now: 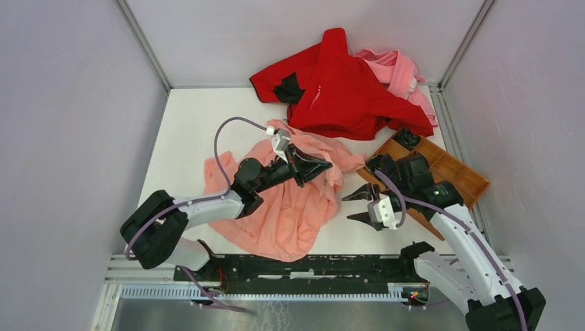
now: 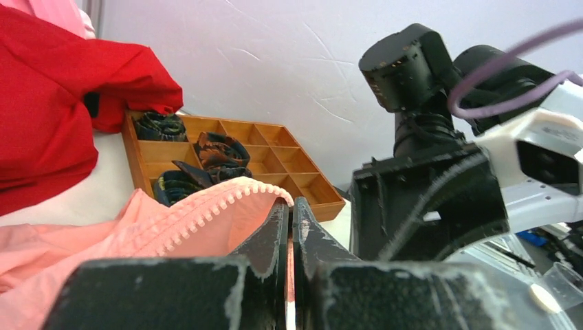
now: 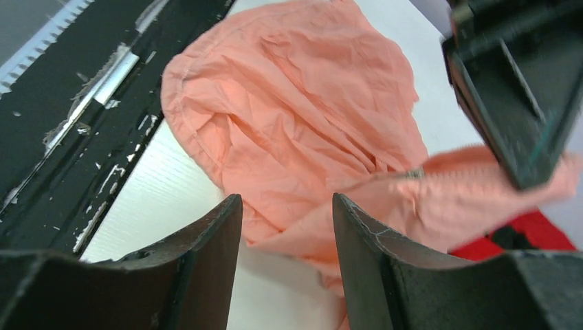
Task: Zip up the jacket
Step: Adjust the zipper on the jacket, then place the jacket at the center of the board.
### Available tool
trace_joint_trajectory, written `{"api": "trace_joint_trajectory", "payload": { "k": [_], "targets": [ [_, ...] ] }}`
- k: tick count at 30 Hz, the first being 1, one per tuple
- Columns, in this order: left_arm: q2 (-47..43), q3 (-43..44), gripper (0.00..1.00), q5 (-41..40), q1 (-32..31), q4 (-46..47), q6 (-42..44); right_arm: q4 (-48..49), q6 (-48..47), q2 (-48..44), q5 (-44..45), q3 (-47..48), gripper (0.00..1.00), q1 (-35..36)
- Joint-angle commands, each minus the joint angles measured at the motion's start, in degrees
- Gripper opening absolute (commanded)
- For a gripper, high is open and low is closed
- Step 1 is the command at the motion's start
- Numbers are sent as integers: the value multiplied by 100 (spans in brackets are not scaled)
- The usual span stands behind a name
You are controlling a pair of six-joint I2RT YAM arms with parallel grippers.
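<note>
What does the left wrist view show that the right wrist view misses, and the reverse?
Left wrist only: the wooden tray of dark rolled items, and zipper teeth pinched in the shut left end effector. Right wrist only: the crumpled bulk of the jacket, the black rail at the near edge, and the open right end effector. Both: salmon fabric, that left end effector, and part of the red garment.

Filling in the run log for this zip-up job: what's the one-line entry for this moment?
left gripper: shut on jacket zipper edge | right gripper: open, empty, near jacket | zipper teeth: one bare row showing
</note>
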Motion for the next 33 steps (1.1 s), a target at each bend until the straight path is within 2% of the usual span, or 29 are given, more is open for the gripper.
{"api": "trace_joint_trajectory", "payload": {
  "k": [1, 6, 11, 13, 18, 27, 28, 33],
  "targets": [
    [-476, -153, 2, -77, -23, -211, 906, -75, 371, 8, -591, 237, 57, -824],
    [-624, -155, 2, -251, -23, -585, 500, 645, 1436, 228, -1319, -42, 61, -1674],
    [-464, -112, 2, -521, -26, -879, -616, 2509, 3451, 380, -1898, -762, 63, -2388],
    [-423, -130, 2, -536, -32, -910, -973, 2970, 3915, 415, -1908, -971, 64, -2487],
    [-527, -396, 2, -987, -103, -881, -1700, 3425, 4348, 473, -1842, -1217, 67, -2494],
    [-369, -763, 2, -2100, -616, -159, -1863, 3190, 4770, 853, -1037, -990, 68, -1739],
    [-360, -774, 2, -2279, -671, -163, -1872, 3284, 4952, 839, -923, -971, 68, -1682],
    [-316, -735, 2, -2690, -744, -285, -1922, 5030, 6879, 521, -161, -1337, 69, -1462]
  ]
}}
